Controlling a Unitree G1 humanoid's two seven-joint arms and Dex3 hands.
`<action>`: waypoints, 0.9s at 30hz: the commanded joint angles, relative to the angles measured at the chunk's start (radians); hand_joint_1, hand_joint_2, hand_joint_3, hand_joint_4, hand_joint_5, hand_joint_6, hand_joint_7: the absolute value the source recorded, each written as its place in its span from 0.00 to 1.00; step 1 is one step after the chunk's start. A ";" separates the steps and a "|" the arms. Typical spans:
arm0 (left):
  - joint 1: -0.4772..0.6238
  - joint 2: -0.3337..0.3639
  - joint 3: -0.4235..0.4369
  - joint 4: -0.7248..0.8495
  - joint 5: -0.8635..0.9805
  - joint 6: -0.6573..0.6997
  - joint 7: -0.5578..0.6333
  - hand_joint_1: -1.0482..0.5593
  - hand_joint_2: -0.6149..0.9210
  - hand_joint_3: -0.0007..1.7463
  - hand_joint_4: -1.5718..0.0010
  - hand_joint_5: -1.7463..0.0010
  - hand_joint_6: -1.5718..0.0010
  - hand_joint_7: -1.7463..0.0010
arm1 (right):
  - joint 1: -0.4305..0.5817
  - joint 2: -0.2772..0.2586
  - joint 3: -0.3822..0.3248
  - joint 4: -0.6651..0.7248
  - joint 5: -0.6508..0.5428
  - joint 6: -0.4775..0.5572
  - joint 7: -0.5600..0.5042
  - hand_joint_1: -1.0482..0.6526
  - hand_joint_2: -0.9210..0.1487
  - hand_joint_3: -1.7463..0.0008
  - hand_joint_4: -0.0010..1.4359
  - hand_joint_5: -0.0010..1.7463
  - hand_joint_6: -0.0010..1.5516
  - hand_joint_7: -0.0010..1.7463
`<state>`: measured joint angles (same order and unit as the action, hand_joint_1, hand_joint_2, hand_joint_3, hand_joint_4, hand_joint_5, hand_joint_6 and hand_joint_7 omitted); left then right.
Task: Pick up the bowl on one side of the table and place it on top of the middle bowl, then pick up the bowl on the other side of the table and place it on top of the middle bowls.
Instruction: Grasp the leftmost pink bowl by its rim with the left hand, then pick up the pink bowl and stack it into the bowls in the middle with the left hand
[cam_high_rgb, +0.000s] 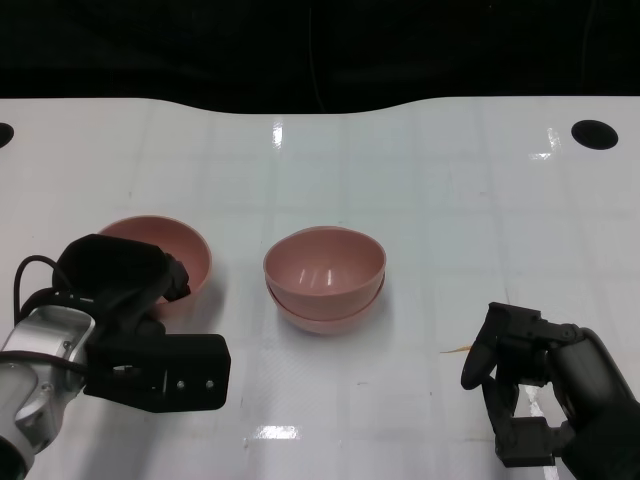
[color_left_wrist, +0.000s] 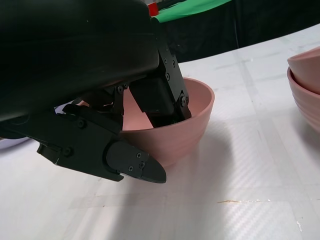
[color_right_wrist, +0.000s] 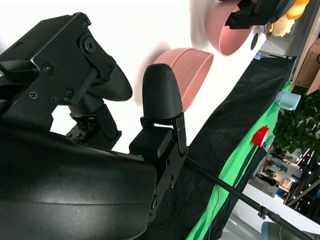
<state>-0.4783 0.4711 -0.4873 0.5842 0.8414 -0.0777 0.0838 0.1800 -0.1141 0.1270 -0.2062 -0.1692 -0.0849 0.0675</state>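
While your right hand (cam_high_rgb: 545, 395) sits nearest you, on the right-hand side of the middle stack (cam_high_rgb: 325, 280) and well apart from it, its fingers are closed and hold nothing; the right wrist view shows only bare table in the small gap left between them. Look across to the other side of the stack and you have your left hand (cam_high_rgb: 130, 300) at the side bowl (cam_high_rgb: 165, 255), which stands upright on the white table (cam_high_rgb: 450, 200) to the left of the stack, apart from it. In the left wrist view your upper fingers (color_left_wrist: 160, 97) reach over the near rim and down into the bowl's hollow, while the lower finger (color_left_wrist: 132, 167) lies outside, just beside the bowl's outer wall near its base. So the rim and wall sit between the two; you cannot tell from these views whether the fingers actually press the wall or only straddle it. The bowl's base looks to be resting on the table. At the stack itself you see two pink bowls, one nested in the other, upright. Beyond it, a dark round hole (cam_high_rgb: 594, 134) marks the far right of the table
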 joint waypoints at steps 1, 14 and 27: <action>0.013 0.008 0.015 0.006 -0.015 0.010 0.002 0.53 1.00 0.09 0.50 0.00 0.45 0.38 | 0.000 -0.001 -0.002 -0.003 0.003 0.000 0.000 0.62 0.55 0.13 0.67 1.00 0.49 0.91; 0.036 0.017 0.057 -0.058 -0.050 0.007 0.008 0.53 1.00 0.13 0.53 0.00 0.56 0.24 | 0.004 -0.004 -0.002 -0.007 -0.004 -0.001 -0.002 0.62 0.55 0.13 0.67 1.00 0.49 0.90; 0.063 0.035 0.110 -0.125 -0.076 -0.018 0.012 0.53 1.00 0.16 0.53 0.00 0.62 0.05 | 0.004 -0.005 -0.005 -0.004 0.002 -0.004 0.001 0.61 0.55 0.13 0.67 1.00 0.49 0.91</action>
<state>-0.4296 0.4794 -0.3932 0.4794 0.7736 -0.0960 0.0924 0.1801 -0.1141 0.1270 -0.2063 -0.1701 -0.0854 0.0675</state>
